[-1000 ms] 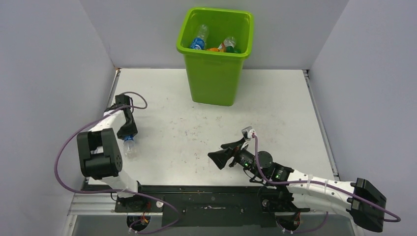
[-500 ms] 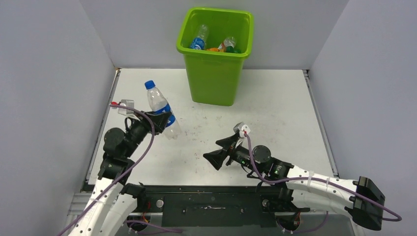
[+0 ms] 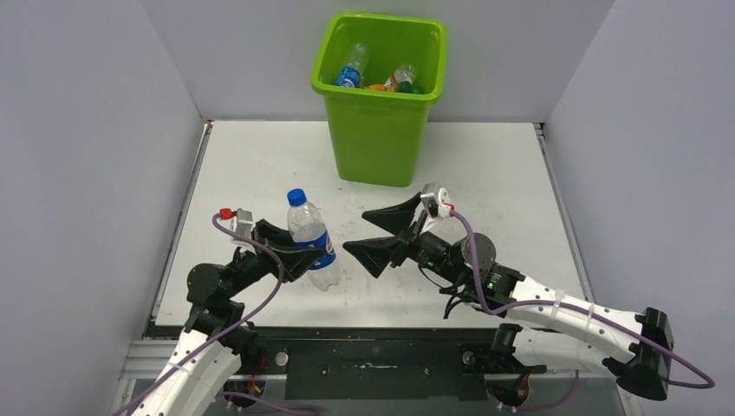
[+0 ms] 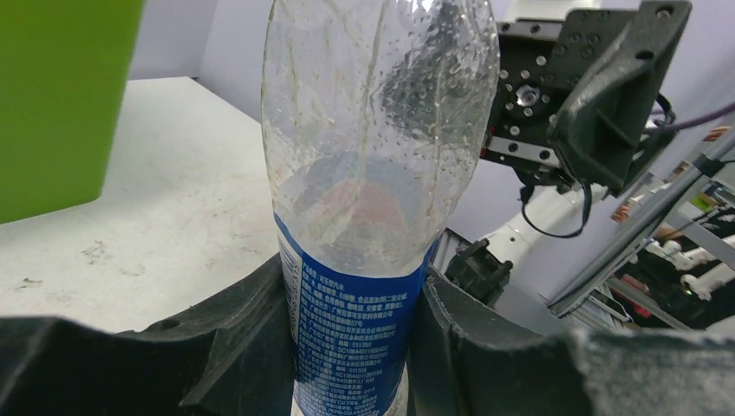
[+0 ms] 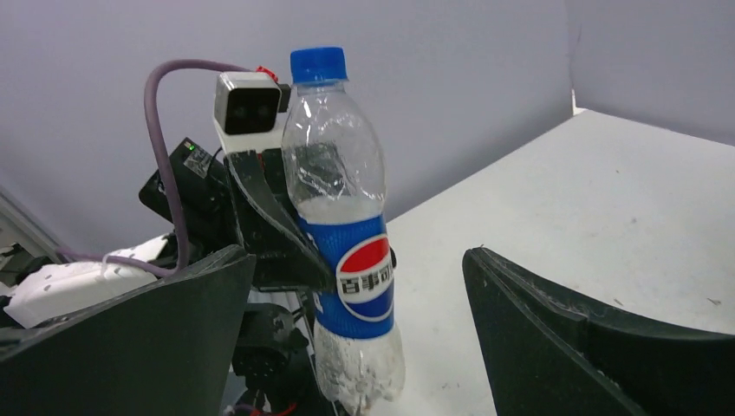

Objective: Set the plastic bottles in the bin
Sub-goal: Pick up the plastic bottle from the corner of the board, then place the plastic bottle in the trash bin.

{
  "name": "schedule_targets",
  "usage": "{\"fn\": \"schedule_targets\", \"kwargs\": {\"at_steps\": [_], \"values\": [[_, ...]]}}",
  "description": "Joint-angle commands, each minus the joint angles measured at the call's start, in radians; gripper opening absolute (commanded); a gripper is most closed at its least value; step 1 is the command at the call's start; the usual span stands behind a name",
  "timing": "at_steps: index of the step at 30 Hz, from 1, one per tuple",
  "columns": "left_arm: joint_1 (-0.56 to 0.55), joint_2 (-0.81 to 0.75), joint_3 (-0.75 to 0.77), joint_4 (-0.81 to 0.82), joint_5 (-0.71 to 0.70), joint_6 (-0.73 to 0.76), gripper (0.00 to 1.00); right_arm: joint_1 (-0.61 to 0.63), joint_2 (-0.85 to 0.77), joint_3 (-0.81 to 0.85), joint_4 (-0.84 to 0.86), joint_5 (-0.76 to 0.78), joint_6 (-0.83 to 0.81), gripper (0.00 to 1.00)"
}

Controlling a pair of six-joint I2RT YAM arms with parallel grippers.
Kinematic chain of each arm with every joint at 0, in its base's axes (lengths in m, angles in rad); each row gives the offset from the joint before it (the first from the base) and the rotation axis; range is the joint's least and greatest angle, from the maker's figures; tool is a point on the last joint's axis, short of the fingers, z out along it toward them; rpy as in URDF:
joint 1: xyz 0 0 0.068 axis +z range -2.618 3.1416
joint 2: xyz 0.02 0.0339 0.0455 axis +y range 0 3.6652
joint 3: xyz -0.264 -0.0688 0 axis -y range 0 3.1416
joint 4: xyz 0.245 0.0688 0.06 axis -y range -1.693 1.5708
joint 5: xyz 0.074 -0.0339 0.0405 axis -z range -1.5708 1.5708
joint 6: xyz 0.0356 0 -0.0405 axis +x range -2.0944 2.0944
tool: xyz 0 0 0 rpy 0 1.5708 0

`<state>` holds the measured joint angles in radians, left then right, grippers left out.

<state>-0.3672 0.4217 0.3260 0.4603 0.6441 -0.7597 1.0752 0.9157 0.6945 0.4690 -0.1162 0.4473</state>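
The left claw [image 3: 297, 250] is clamped on the blue label of a clear, blue-capped bottle [image 3: 305, 224], held upright above the bench [image 3: 503, 182]. The right claw [image 3: 355, 230] gapes wide just beside it, holding nothing. This looks like a handover. The right claw must close clear of the left's fingers, then carry the bottle to the far bin [image 3: 377, 130].

bottle [image 5: 347, 234] label — "百事可", fine print [image 4: 347, 338] illegible
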Motion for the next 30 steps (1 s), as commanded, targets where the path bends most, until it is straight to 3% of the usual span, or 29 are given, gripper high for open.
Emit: {"fn": "schedule_targets", "kwargs": {"at_steps": [1,11,17,27,29,30], "values": [[-0.007,0.021,0.011,0.126,0.102,-0.048,0.22,0.017,0.094,0.08,0.076,-0.082,0.024,0.9],[-0.012,0.003,0.008,0.131,0.11,-0.055,0.2,0.082,0.281,0.255,0.017,-0.135,-0.015,0.9],[-0.019,0.001,0.004,0.132,0.112,-0.057,0.2,0.081,0.329,0.26,0.053,-0.073,-0.008,0.99],[-0.031,0.022,0.004,0.145,0.131,-0.066,0.2,0.028,0.414,0.274,0.196,-0.101,0.102,0.51],[-0.032,0.019,0.005,0.139,0.131,-0.062,0.25,0.021,0.417,0.267,0.221,-0.116,0.114,0.39],[-0.032,0.019,0.005,0.135,0.129,-0.061,0.32,0.019,0.415,0.262,0.231,-0.124,0.119,0.35]]}}
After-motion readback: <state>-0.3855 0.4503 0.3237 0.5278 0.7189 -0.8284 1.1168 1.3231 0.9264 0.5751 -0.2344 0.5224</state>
